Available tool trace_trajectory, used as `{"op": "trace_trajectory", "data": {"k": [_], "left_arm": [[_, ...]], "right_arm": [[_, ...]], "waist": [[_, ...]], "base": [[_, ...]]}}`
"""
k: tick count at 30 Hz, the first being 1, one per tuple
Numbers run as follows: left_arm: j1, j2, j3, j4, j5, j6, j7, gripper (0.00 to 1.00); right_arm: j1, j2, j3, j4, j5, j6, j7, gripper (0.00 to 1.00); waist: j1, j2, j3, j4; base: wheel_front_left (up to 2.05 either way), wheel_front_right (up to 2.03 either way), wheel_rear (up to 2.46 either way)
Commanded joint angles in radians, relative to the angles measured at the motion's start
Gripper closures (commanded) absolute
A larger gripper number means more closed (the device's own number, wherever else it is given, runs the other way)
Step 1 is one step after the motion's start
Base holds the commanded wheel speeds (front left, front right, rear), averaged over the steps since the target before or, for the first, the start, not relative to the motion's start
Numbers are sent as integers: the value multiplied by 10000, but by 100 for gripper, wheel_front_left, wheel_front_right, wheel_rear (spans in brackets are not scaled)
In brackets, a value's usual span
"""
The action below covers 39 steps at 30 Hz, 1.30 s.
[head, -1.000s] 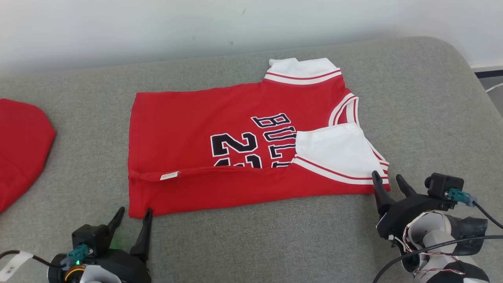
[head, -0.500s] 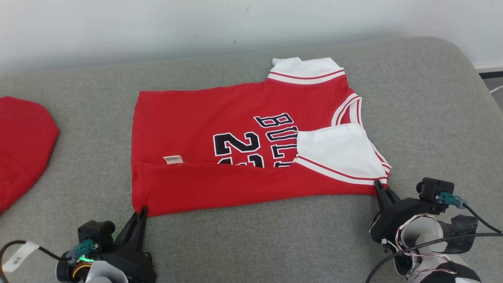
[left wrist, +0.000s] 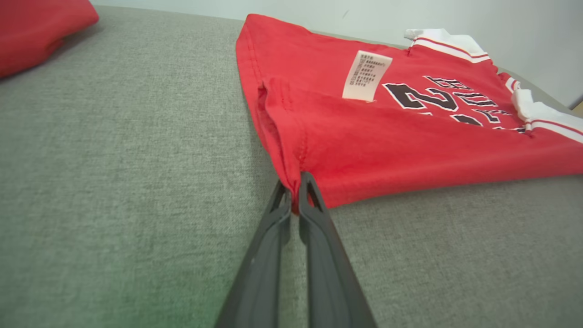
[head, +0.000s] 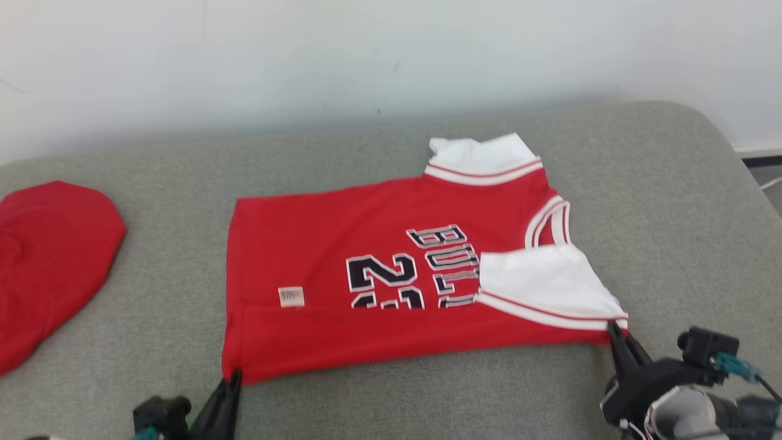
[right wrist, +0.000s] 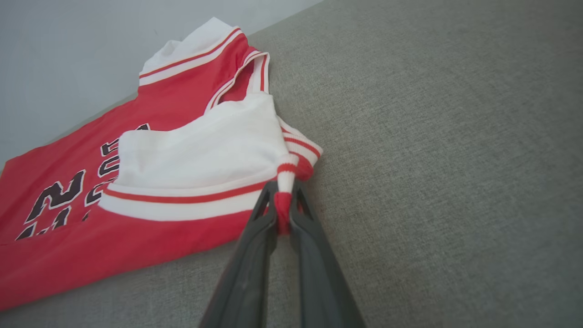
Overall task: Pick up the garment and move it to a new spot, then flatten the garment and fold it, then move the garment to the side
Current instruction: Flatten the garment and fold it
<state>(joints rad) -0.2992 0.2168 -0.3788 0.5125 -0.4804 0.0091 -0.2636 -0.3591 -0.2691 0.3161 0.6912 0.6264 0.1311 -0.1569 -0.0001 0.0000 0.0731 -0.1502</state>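
While the left gripper (left wrist: 294, 193) is pinching the near hem corner of the red garment (head: 342, 244) between closed jaws, the right gripper (right wrist: 283, 200) is clamping the striped sleeve corner at the opposite near end. The garment is lying partly folded on the grey cushion (head: 122, 366), its near edge turned over the black number, a white label (left wrist: 365, 75) facing up. Another red cloth (head: 49, 263) is resting at the cushion's left, well apart.
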Motion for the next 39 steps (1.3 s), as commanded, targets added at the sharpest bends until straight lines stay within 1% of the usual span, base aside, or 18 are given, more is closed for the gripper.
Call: {"op": "trace_trajectory", "data": {"k": [1, 5, 9, 12, 16, 17, 21, 28, 33, 38, 39], "left_arm": [[371, 92, 41, -164, 33, 116, -10, 100], [996, 165, 32, -710, -41, 314, 26, 100], [1505, 286, 43, -1340, -84, 518, 150, 100], [1850, 404, 90, -1845, -102, 697, 282, 100], [2175, 543, 130, -2373, -155, 903, 440, 100], [2175, 543, 130, -2373, -155, 903, 440, 100], [2465, 547, 100, -2773, -176, 1072, 572, 100], [2713, 596, 32, -3112, -223, 1193, 696, 100], [3015, 503, -26, -3314, -309, 1313, 724, 100], [3134, 486, -64, -3325, -368, 1338, 730, 100], [3145, 475, -70, -3305, -379, 1341, 717, 100]], "right_arm": [[390, -145, -132, -272, -11, -5, 68, 100], [1377, -162, -669, -1295, -211, -7, 428, 100], [2462, 36, -1344, -2549, -570, -7, 1043, 100], [3234, 281, -1900, -3598, -912, -7, 1603, 100], [4157, 793, -2493, -4990, -1340, -7, 2450, 100], [4157, 793, -2493, -4990, -1340, -7, 2450, 100], [4815, 1209, -2950, -6079, -1750, -7, 3159, 100], [5256, 1475, -3528, -6902, -2262, -7, 3722, 100], [5321, 1579, -3679, -6965, -2394, -7, 3920, 100], [5383, 1634, -3770, -6842, -2474, -7, 4042, 100], [5360, 1643, -3781, -6847, -2498, -7, 4008, 74]], "waist": [[1, 0, -189, 104], [1, 0, -300, 176], [1, 0, -328, 227], [1, 0, -302, 250], [1, 0, -257, 267], [1, 0, -257, 267], [1, 0, -235, 255], [1, 0, -257, 278], [1, 0, -359, 295], [1, 0, -400, 354], [1, 0, -406, 360]], "base": [[0, 0, 0], [0, 0, 0], [0, 0, 0], [0, 0, 0], [0, 0, 0], [0, 0, 0], [0, 0, 0], [0, 0, 0], [0, 0, 0], [0, 0, 0], [0, 0, 0]]}}
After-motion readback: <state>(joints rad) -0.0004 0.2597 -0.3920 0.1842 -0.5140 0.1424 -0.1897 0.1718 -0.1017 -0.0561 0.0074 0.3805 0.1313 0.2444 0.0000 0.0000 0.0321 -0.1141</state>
